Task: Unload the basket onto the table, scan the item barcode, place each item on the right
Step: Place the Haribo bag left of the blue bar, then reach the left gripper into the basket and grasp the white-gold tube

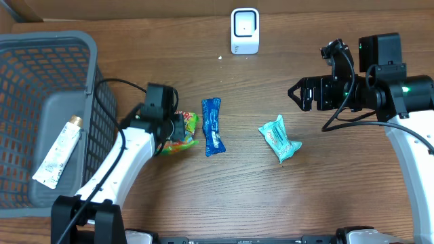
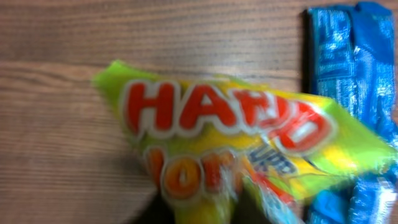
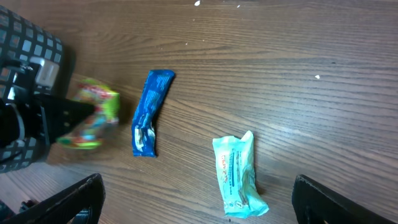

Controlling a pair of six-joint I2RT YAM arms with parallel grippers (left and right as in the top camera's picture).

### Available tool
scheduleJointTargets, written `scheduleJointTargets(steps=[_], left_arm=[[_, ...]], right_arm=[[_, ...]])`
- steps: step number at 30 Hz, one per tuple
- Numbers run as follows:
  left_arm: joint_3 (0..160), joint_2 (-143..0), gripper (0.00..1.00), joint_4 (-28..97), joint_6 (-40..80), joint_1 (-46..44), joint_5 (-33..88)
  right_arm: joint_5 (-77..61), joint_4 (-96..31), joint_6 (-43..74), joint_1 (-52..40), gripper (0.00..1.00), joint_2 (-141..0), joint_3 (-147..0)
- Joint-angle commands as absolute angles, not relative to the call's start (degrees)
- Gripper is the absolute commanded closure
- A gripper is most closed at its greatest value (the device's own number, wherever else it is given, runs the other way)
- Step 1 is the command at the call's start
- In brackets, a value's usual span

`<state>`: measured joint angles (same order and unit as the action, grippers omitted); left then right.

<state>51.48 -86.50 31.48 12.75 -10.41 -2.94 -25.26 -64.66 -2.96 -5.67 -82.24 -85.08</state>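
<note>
Your left arm (image 1: 125,159) and right arm (image 1: 413,146) — white shells, black joints, looping black cables (image 1: 122,81) — end in black fingers (image 3: 62,202); a small green light (image 1: 405,89) glows on the right arm's housing.

Wood table (image 1: 271,196): grey basket (image 1: 47,38), white scanner (image 1: 245,30), blue wrapper (image 1: 212,126), teal pack (image 1: 280,139).

The candy bag (image 2: 236,143) is showing yellow-green film with red letters outlined in white and orange shapes below. The slim wrapper (image 1: 212,126) is showing blue with white print. The crumpled packet (image 1: 280,139) is showing teal. The basket (image 1: 47,41) is displaying a grey grid mesh, and the tube (image 1: 58,152) inside is showing white with a gold cap. The scanner (image 1: 245,30) is showing white against the brown wood-grain table (image 1: 271,196).
</note>
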Motion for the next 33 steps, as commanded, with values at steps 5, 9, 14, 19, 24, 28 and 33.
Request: scheduleJointTargets(steps=[5,9,14,19,24,28,33], left_arm=[[48.58,-85.91,0.24,28.42,8.8,-10.52,-4.49],[54.7,-85.65,0.2,32.47,9.43,-10.52,-3.7],[73.41,-85.47,0.21,45.76,9.41,-10.52,-2.04],[97.8,-85.47,0.2,60.64,9.41,-8.29,-4.71],[108.73,-85.47,0.05,70.87,12.05,-1.69,-10.59],[110.04,-85.49,0.02,77.71,15.25,9.3,-10.94],[107.26,-85.58,0.03,80.75,15.66,23.7,-10.46]], right_arm=[[-25.61,-64.84,-3.03,-5.89,0.04,-82.0,-85.78],[-25.61,-64.86,-3.03,-5.89,0.04,-82.0,-85.78],[-25.61,-64.93,-3.03,-5.89,0.04,-82.0,-85.78],[-25.61,-65.14,-3.03,-5.89,0.04,-82.0,-85.78],[-25.61,-65.08,-3.05,-5.89,0.04,-82.0,-85.78],[-25.61,-65.06,-3.05,-5.89,0.04,-82.0,-85.78],[-25.61,-64.97,-3.05,-5.89,0.04,-82.0,-85.78]])
